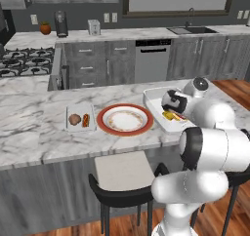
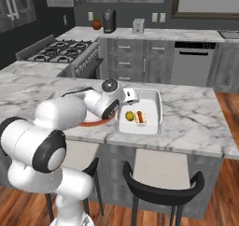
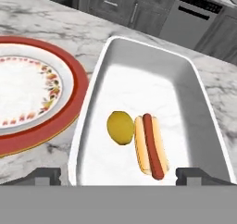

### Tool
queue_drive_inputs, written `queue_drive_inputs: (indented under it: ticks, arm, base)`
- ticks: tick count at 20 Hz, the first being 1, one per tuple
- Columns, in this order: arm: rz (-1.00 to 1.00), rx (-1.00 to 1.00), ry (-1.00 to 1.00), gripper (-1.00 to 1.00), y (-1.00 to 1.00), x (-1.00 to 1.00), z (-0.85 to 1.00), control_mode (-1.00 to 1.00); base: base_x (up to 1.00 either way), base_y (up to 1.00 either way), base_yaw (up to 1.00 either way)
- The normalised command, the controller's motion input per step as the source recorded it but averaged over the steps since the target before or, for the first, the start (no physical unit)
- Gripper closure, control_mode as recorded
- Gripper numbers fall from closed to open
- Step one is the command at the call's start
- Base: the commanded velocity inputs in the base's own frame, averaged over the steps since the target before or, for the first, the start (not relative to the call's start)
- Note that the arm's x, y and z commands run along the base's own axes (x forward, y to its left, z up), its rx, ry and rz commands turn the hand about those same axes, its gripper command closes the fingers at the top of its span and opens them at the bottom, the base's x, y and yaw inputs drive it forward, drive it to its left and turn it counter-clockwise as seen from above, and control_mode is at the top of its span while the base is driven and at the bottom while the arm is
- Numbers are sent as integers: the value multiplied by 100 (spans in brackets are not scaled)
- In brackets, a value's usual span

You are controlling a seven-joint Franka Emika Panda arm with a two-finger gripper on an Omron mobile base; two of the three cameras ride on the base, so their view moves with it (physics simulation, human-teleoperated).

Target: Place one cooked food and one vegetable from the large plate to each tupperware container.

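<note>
My gripper (image 3: 119, 177) is open, its fingertips (image 3: 44, 176) spread wide with nothing between them. It hangs just above the near end of the larger white tupperware container (image 3: 139, 56). Inside that container a round yellow-green vegetable (image 3: 120, 127) lies beside a hot dog (image 3: 150, 146); both also lie under the hand (image 2: 129, 98) in the left base view. The large plate (image 1: 125, 119) with its red-orange rim stands bare to the left of the container. Further left, the small flat tupperware container (image 1: 80, 109) holds a brown cooked piece (image 1: 74, 119) and a red-orange piece (image 1: 86, 120).
All of this sits on a marble island counter (image 1: 39, 137), close to its front edge. Black stools (image 1: 122, 174) stand under that edge. Behind are a gas stove (image 1: 24, 62), a dishwasher (image 1: 152, 59) and the back counter with a toaster (image 1: 93, 27).
</note>
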Motion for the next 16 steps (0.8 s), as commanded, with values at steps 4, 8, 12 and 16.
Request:
queue_drive_inputs:
  ticks: [4,8,12,16]
  arm:
    - [0,12,30,-100,46,-79,100,-100]
    - [0,12,28,-100,28,-99,100,-100]
    - [-1,8,-12,-100,29,-100,62,-100]
    - [-7,14,-51,-100,36,-100,0,-100]
  base:
    - [0,0,0]
    - [0,0,0]
    - [0,0,0]
    - [0,0,0]
